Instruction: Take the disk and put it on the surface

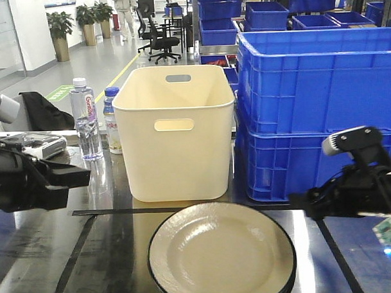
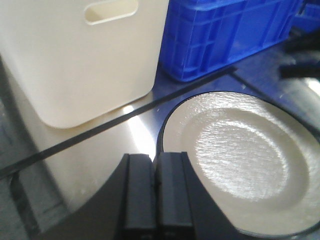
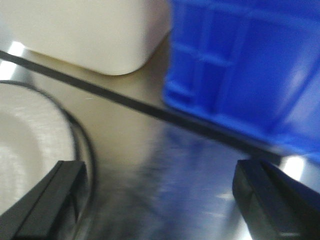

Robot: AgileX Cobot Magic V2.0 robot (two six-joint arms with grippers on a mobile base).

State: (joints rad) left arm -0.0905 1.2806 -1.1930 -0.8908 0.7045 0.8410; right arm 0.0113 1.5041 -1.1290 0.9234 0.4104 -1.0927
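Left gripper [image 1: 78, 176], front view: at 9 o'clock, jaw state unreadable here; right gripper [image 1: 300, 204] at 3 o'clock, likewise unreadable. Disk [image 1: 222, 253], cream with dark rim, lies at 6 o'clock on the surface [image 1: 90, 266], below a black tape line [image 1: 153, 210]. Cream bin [image 1: 174, 131] at centre; blue crates [image 1: 316, 110] at 2 o'clock; two bottles [image 1: 86, 119] at 10 o'clock. Left wrist view: fingers [image 2: 140, 192] pressed together, empty, at 6 o'clock, just beside the disk's rim at 4 o'clock. Right wrist view: fingers [image 3: 52, 200] spread wide, empty; disk at 8 o'clock.
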